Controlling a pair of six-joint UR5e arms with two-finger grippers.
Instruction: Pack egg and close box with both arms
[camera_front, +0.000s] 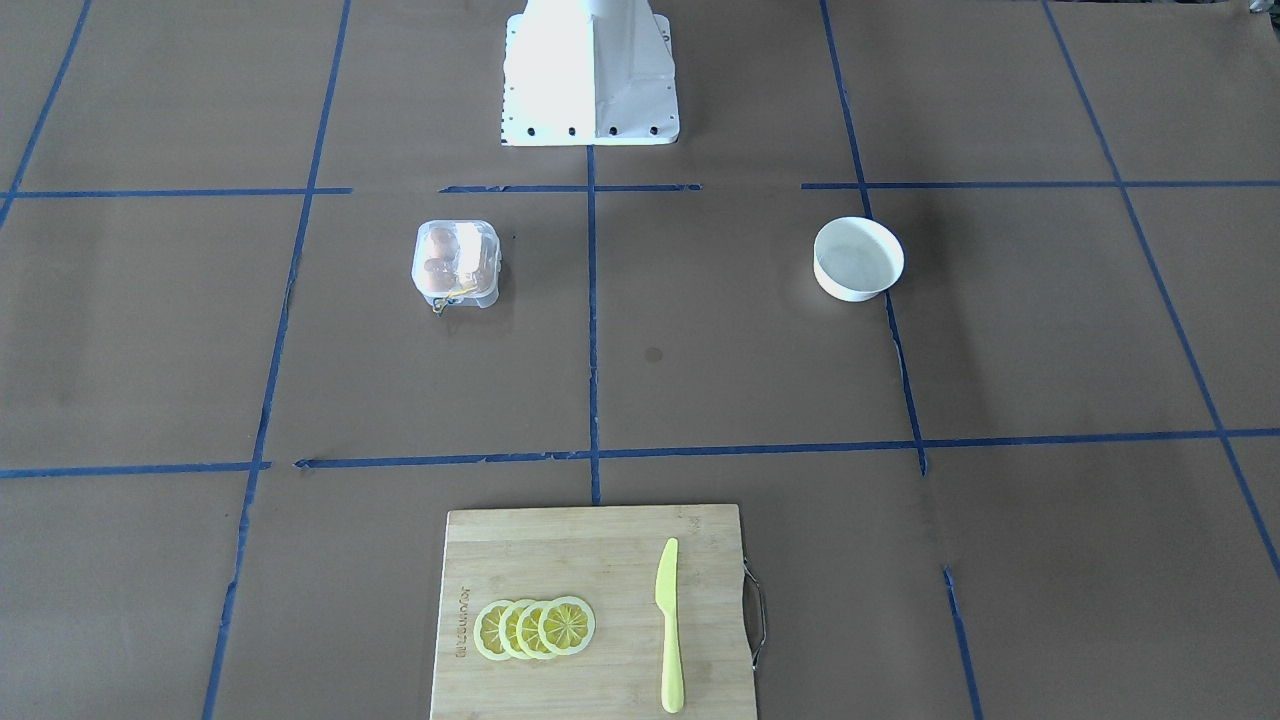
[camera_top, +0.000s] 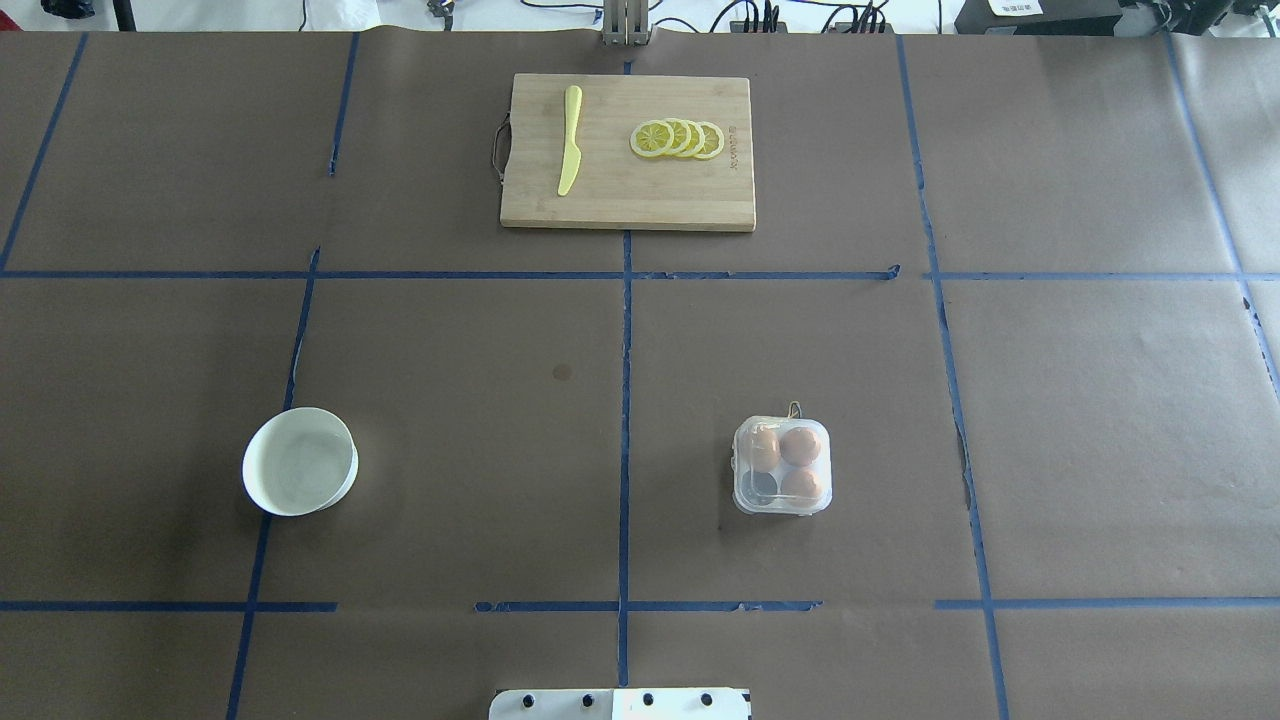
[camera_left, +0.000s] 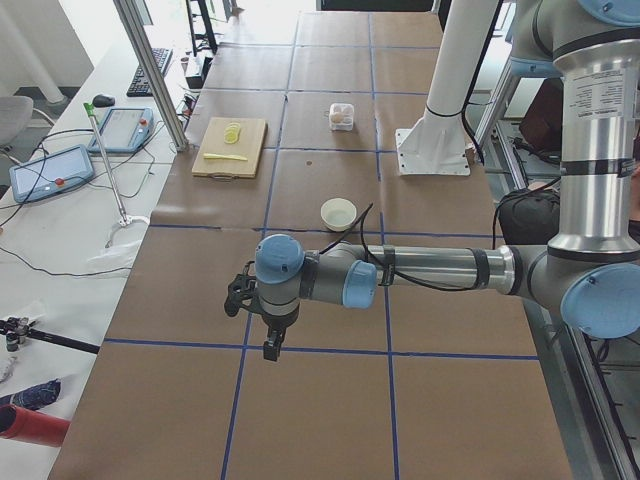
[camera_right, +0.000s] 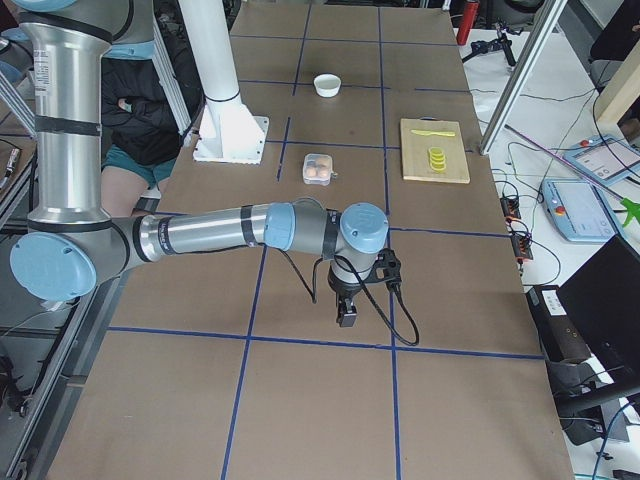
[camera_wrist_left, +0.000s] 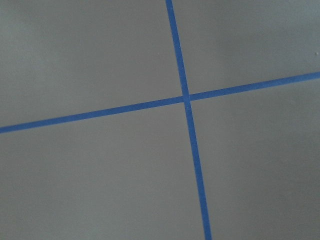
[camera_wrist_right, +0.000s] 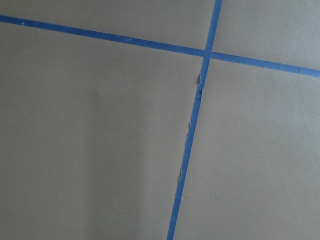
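No writing can be read for certain. The pale rectangular bamboo cutting board (camera_front: 560, 550) carries a line of burnt-in letters (camera_front: 462, 627) along its short edge, at the lower left of centre in the front-facing view. They are too small to make out. In the left side view a white printed label (camera_left: 606, 88) sits on the upright tube of the silver-grey left robot arm (camera_left: 440, 268), at the upper right of the frame — its print is too fine to read.
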